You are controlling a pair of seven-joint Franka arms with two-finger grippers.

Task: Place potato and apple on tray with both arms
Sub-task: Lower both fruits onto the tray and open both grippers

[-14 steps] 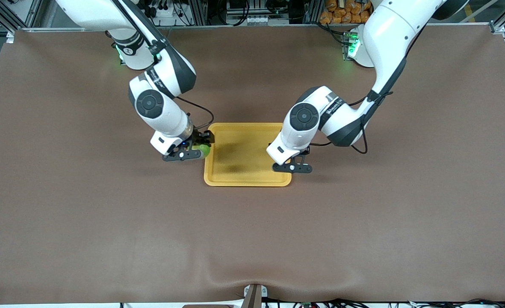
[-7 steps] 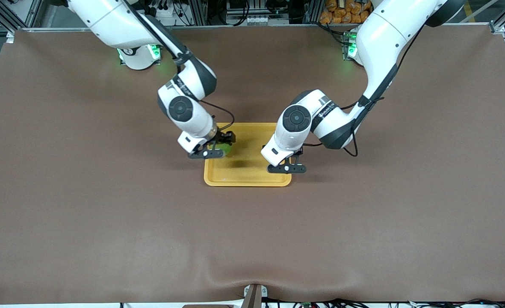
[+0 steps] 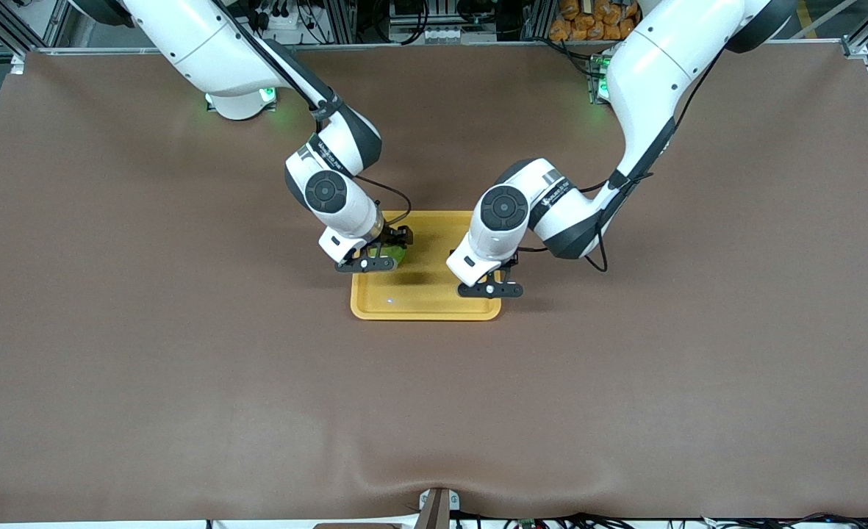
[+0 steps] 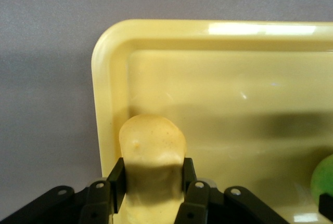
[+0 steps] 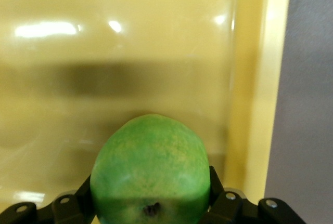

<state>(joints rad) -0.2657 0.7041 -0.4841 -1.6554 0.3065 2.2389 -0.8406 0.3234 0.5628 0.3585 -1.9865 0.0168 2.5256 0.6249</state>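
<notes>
The yellow tray (image 3: pixel 419 303) lies at the table's middle. My right gripper (image 3: pixel 379 257) is shut on the green apple (image 3: pixel 396 254) and holds it over the tray, near the rim at the right arm's end. In the right wrist view the apple (image 5: pixel 151 169) sits between the fingers (image 5: pixel 218 198) above the tray floor (image 5: pixel 130 52). My left gripper (image 3: pixel 489 283) is over the tray's rim at the left arm's end. In the left wrist view it (image 4: pixel 152 178) is shut on the yellow potato (image 4: pixel 152 143), over the tray (image 4: pixel 109 78) near a corner. The potato is hidden in the front view.
The brown table cover (image 3: pixel 184 367) spreads all round the tray. The apple's edge also shows in the left wrist view (image 4: pixel 323 178). Both arms lean in over the tray from the back.
My right gripper has carried the apple from beside the tray's rim to over the tray. My left gripper has shifted a little toward the tray's middle with the potato.
</notes>
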